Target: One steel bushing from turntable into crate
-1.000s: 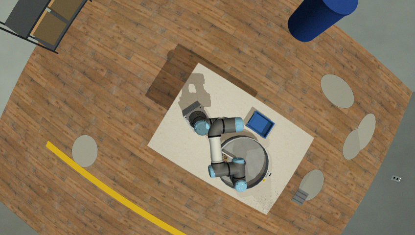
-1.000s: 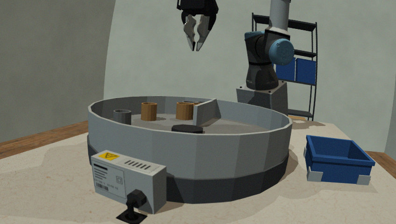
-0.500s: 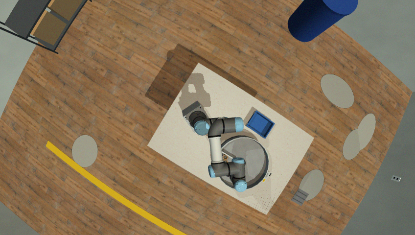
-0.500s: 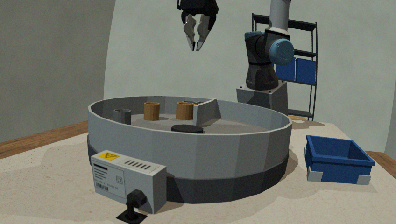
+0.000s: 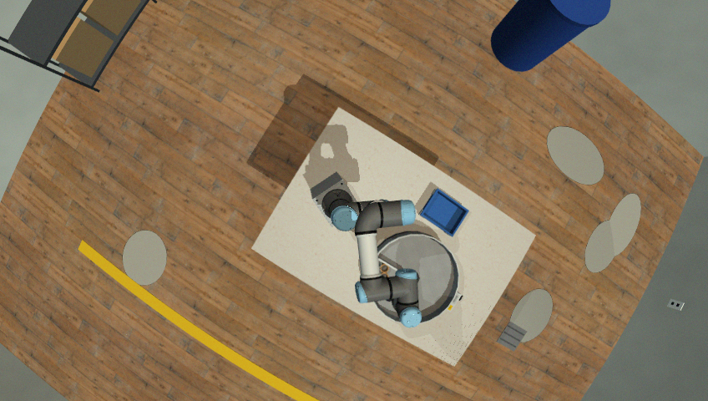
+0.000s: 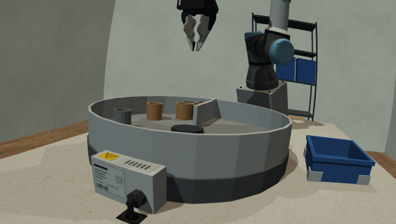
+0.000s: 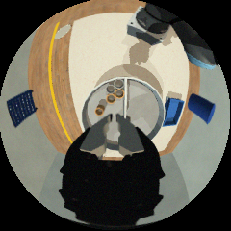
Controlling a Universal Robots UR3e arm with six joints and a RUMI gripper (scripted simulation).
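Inside turntable (image 5: pixel 453 268) (image 6: pixel 216 155) (image 7: pixel 162 113) | grey steel bushing (image 6: pixel 123 117), hollow, upright | claw (image 6: pixel 195 50) (image 7: pixel 114 114) above, nearly closed, gripping nothing
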